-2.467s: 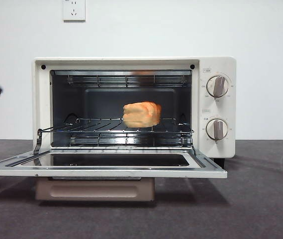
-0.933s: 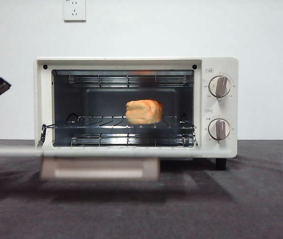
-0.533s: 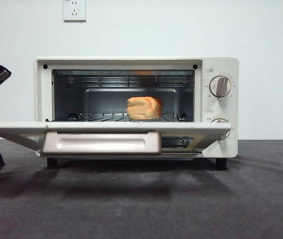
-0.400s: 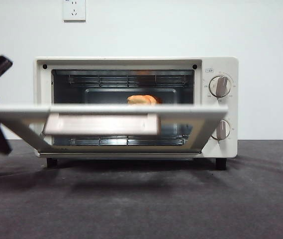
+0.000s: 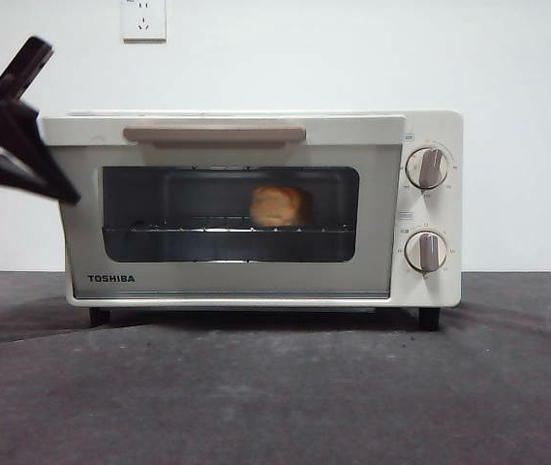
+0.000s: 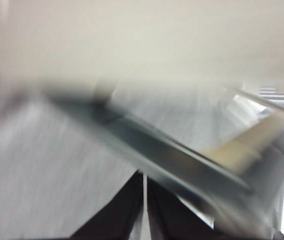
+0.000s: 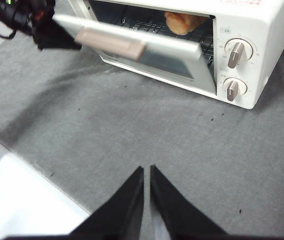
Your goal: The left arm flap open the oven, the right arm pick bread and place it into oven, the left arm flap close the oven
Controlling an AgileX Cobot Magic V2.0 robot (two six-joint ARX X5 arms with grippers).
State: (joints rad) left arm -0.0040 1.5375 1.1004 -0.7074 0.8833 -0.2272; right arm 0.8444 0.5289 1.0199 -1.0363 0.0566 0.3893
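Note:
The cream-white TOSHIBA oven point(image 5: 236, 281) stands on the dark table. In the front view its glass door is nearly up but still tilted out from the body, beige handle point(image 5: 214, 134) at the top. The golden bread point(image 5: 277, 206) sits on the wire rack behind the glass. My left gripper point(image 5: 23, 136) is at the oven's upper left corner, next to the door's edge. Its wrist view is blurred, showing its jaws point(image 6: 144, 182) together by the door edge. The right wrist view shows the oven point(image 7: 261, 30) with the door slightly tilted out, the bread point(image 7: 181, 22) inside, and the left arm point(image 7: 32, 22) at the door's end. My right gripper point(image 7: 145, 172) is shut and empty, well back over the mat.
Two beige knobs point(image 5: 427, 167) point(image 5: 426, 251) are on the oven's right panel. Wall sockets point(image 5: 143, 19) are on the white wall behind. The grey mat point(image 7: 132, 125) ends at a white edge point(image 7: 17, 200) near the right arm.
The oven door has swung up from lying flat open to nearly closed. The left gripper has risen along the oven's left side with it. The bread has stayed on the rack.

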